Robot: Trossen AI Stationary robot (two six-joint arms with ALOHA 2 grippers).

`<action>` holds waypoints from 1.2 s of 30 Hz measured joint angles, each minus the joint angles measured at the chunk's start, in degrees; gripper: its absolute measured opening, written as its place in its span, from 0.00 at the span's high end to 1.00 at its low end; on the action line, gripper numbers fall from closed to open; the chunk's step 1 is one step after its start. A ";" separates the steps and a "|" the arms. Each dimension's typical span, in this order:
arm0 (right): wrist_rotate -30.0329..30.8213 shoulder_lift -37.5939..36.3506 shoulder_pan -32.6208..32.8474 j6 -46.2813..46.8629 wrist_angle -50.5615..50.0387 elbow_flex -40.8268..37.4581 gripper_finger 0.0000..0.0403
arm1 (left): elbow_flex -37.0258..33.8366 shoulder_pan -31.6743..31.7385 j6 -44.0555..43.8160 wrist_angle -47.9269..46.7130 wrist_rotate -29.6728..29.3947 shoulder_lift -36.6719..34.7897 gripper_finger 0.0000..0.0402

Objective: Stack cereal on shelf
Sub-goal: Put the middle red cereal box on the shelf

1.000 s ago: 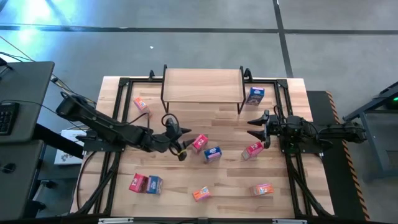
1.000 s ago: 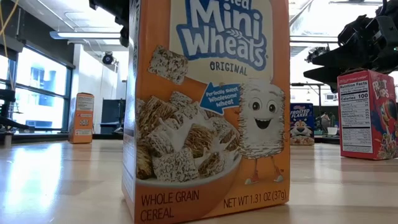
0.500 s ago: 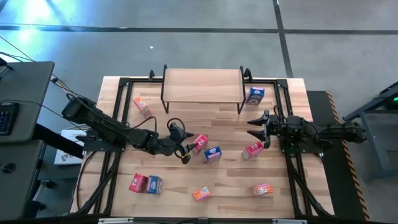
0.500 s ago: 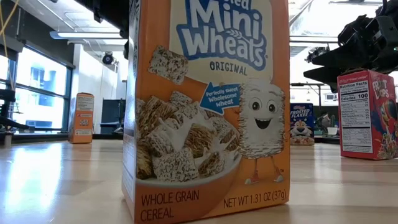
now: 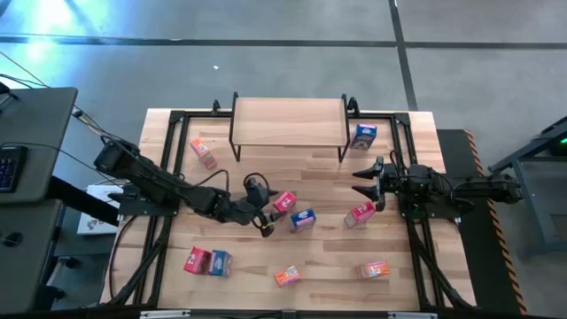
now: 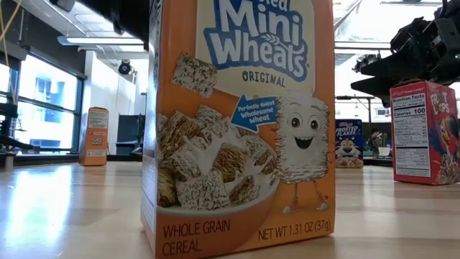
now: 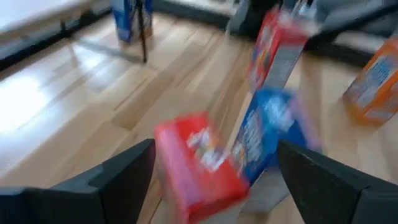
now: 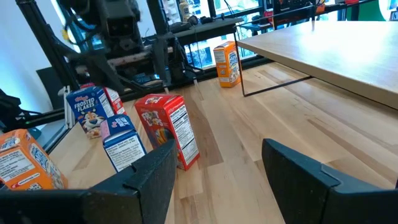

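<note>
My left gripper (image 5: 267, 211) is open at the table's middle. Its fingers stand on either side of a pink-red cereal box (image 5: 283, 202), which stands on the table and also shows in the left wrist view (image 7: 199, 165). I cannot tell whether they touch it. A blue box (image 5: 302, 218) stands just beyond it and shows in the left wrist view (image 7: 264, 134). My right gripper (image 5: 361, 182) is open and empty, above the table right of the middle, near a red box (image 5: 360, 213). The shelf (image 5: 288, 121) stands at the far edge, its top bare.
Other boxes stand about the table: blue (image 5: 362, 135) by the shelf's right leg, orange (image 5: 202, 149) at the far left, red (image 5: 197, 260) and blue (image 5: 220, 262) at the near left, orange (image 5: 285, 276) and orange (image 5: 373, 269) along the near edge.
My left gripper has gone toward the table's right edge and a little nearer, up to the pink-red box, with its fingers open. The boxes have stayed in place.
</note>
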 joint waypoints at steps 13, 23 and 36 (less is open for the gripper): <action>0.00 0.39 -0.01 0.00 -0.02 0.00 0.43 | 0.13 0.86 -0.36 3.60 0.14 4.98 0.19; 0.00 0.39 -0.01 0.00 -0.02 0.00 0.43 | 0.04 2.70 -0.44 3.75 0.42 7.08 0.20; 0.00 0.39 -0.01 0.00 -0.02 0.00 0.43 | 0.04 3.08 -0.31 3.73 3.45 7.02 0.47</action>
